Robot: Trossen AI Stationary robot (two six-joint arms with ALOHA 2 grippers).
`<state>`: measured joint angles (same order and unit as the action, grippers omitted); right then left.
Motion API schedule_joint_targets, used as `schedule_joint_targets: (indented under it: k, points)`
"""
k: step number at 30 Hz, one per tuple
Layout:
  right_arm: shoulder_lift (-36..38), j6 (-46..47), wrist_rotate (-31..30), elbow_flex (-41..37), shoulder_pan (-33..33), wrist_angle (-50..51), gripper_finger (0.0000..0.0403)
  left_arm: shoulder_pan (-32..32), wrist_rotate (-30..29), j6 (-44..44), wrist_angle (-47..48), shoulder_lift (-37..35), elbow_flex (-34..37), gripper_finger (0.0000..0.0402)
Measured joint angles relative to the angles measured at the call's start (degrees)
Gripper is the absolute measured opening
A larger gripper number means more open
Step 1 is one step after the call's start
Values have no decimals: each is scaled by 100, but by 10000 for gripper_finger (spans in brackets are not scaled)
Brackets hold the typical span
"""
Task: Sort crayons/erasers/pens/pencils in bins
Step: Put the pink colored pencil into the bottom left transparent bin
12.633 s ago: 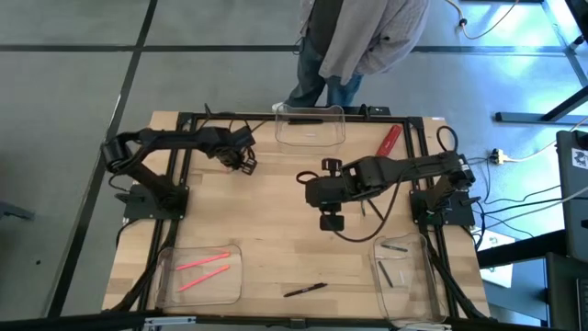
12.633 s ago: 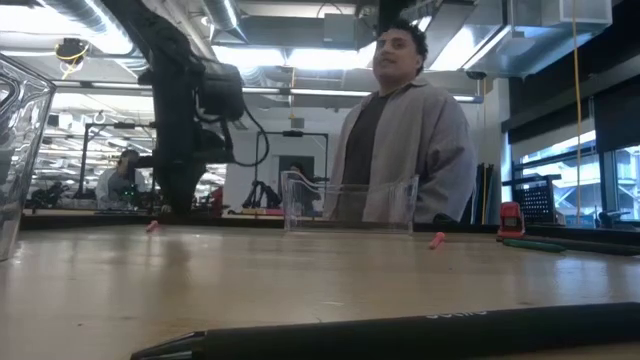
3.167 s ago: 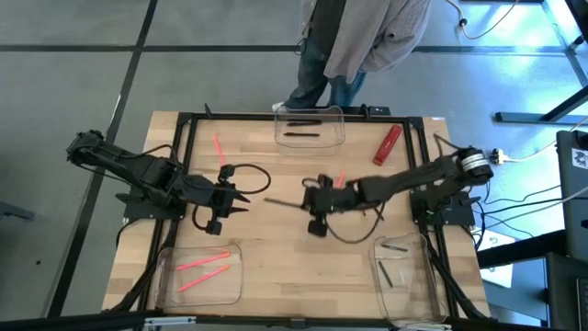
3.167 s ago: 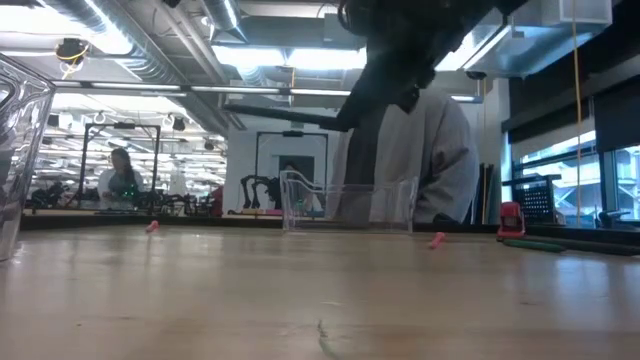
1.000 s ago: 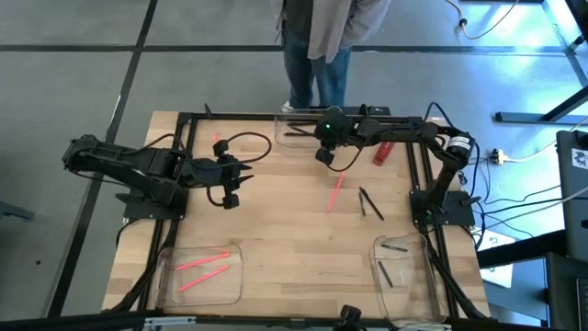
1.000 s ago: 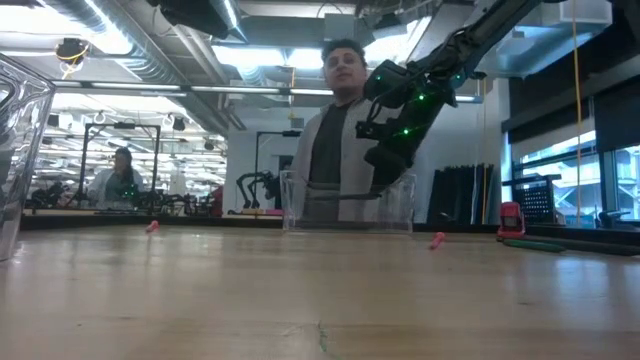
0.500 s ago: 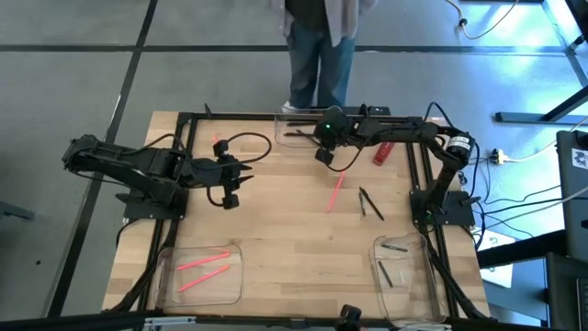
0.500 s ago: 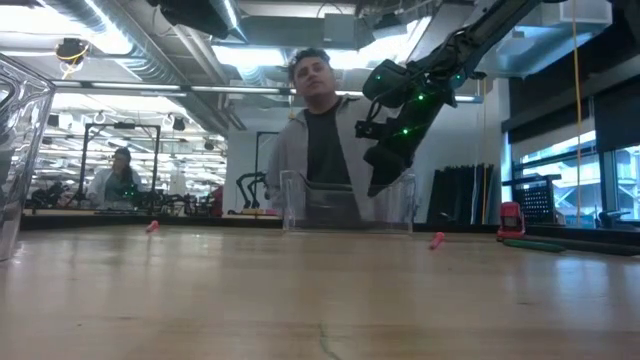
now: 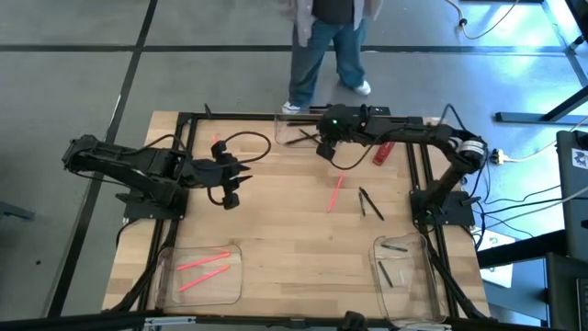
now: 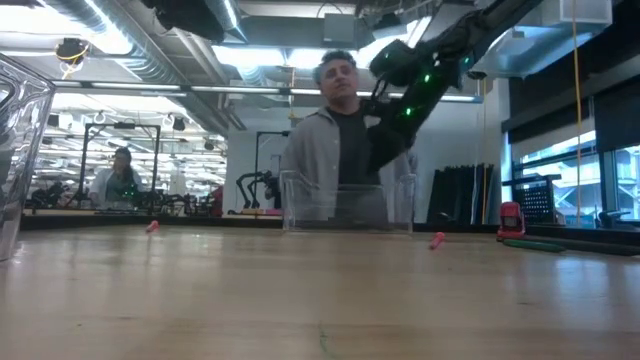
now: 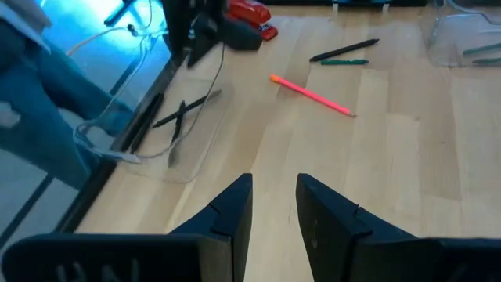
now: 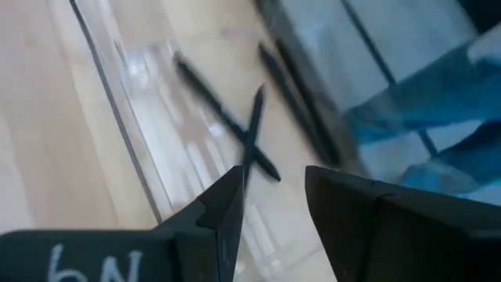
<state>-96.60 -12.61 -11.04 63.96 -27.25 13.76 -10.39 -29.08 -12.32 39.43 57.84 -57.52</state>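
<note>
Three clear bins: far-edge bin (image 9: 296, 129) w/ black pens (image 12: 227, 117) lying crossed inside; near-left bin (image 9: 198, 276) w/ two pink sticks (image 9: 204, 268); near-right bin (image 9: 401, 268) w/ short dark sticks (image 9: 395, 246). Loose on wood: pink stick (image 9: 333, 192) mid-table, two dark sticks (image 9: 367, 201) just beside it, another pink one (image 9: 219, 147) far-left.

Wide bare wood at table (image 9: 276, 239) centre and near edge: free passage.
Far edge crowded: far bin (image 9: 308, 131) with black pens (image 12: 235, 117) crossed inside, right gripper (image 9: 323, 150) above its right end, fingers apart, red block (image 9: 384, 149) just beside.
Right of centre: pink stick (image 9: 333, 192) and two dark sticks (image 9: 367, 203) lying loose.
Near corners blocked: left bin (image 9: 199, 274), right bin (image 9: 401, 267).
Left gripper (image 9: 231, 196) over left-centre, cable (image 9: 243, 152) looping beyond.
Small pink piece (image 9: 219, 147) far left.
</note>
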Motion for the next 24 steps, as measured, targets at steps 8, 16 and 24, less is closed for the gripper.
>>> schedule_joint_targets:
  k: [8,16,24]
  points:
    - [998,-303,-5,0,587,247,140,410,-33,-1286,765,2,0,94]
    - [1550,-427,12,0,1651,535,140,1367,-27,-3130,1971,2,0,94]
    - [1751,191,10,0,2628,1368,140,2374,508,-3578,2421,2,2,94]
